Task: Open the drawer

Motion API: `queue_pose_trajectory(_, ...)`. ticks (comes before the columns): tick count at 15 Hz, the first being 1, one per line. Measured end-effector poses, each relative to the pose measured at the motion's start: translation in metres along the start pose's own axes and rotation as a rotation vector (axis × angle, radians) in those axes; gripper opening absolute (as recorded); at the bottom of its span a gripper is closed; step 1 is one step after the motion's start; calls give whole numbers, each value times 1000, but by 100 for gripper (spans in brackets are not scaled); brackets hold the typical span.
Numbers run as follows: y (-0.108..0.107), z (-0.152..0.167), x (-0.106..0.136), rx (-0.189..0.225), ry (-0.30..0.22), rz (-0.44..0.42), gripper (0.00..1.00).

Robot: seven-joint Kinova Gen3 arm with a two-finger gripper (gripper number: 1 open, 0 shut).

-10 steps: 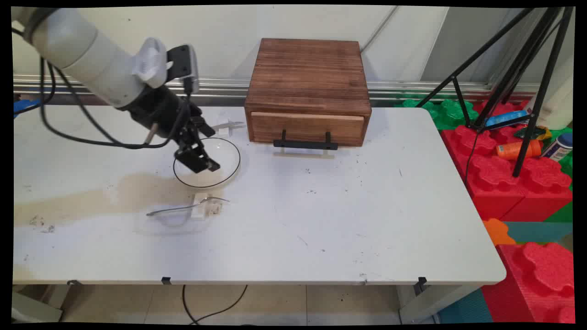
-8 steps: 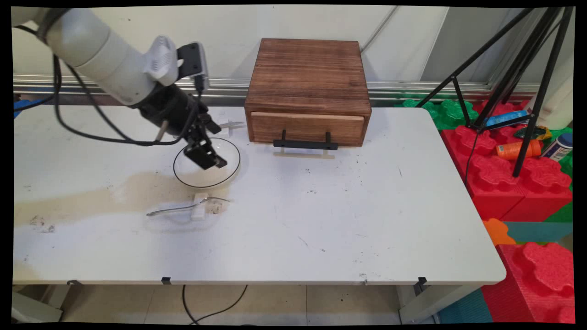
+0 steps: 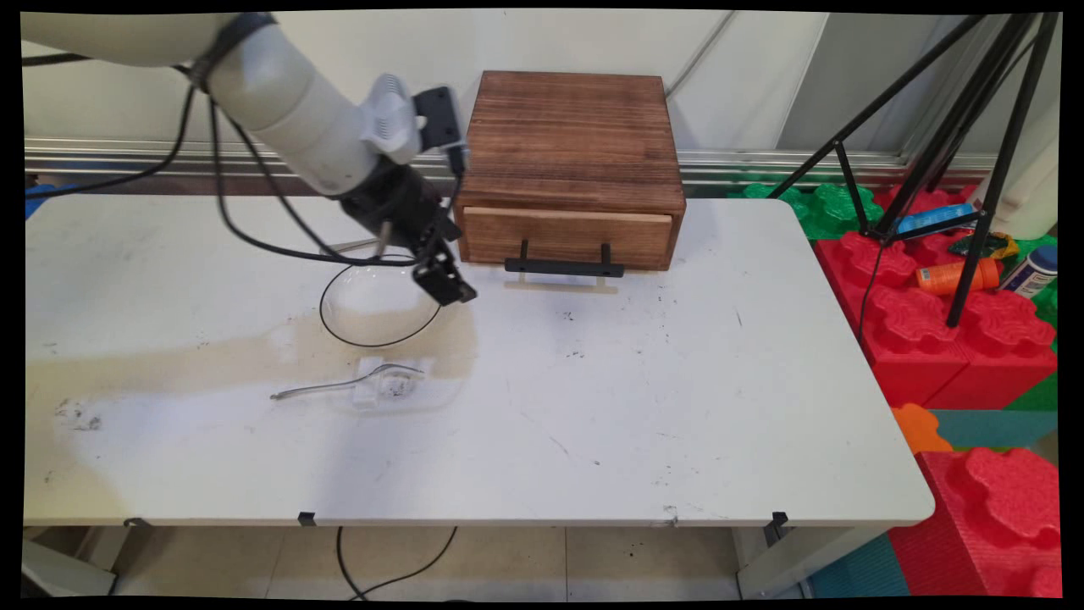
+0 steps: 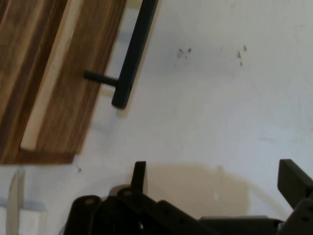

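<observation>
My gripper (image 3: 447, 286) hangs open and empty over the right rim of a white plate (image 3: 373, 309) with a thin black edge. It is just left of the wooden drawer box (image 3: 569, 144), near the box's front left corner. In the hand view the fingers (image 4: 139, 172) stand wide apart with only bare table between them. The box's front (image 4: 58, 73) and its black bar handle (image 4: 134, 49) lie ahead at the upper left. A metal fork (image 3: 339, 386) rests on a small white block in front of the plate.
The drawer (image 3: 567, 237) looks shut, and its handle (image 3: 563, 268) juts out over the white table (image 3: 677, 381). Another utensil (image 3: 356, 246) lies behind the plate, partly hidden by the arm. A black tripod (image 3: 974, 169) and red foam blocks (image 3: 957, 339) stand off the table's right side.
The arm has swung right, carrying the gripper from above the plate's middle to its right rim, closer to the drawer box. Plate and fork have not moved.
</observation>
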Motion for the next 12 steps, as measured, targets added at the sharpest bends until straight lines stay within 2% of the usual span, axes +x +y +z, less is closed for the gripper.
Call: queue_pose_trajectory(12,-13,83,70,24,17,53,100)
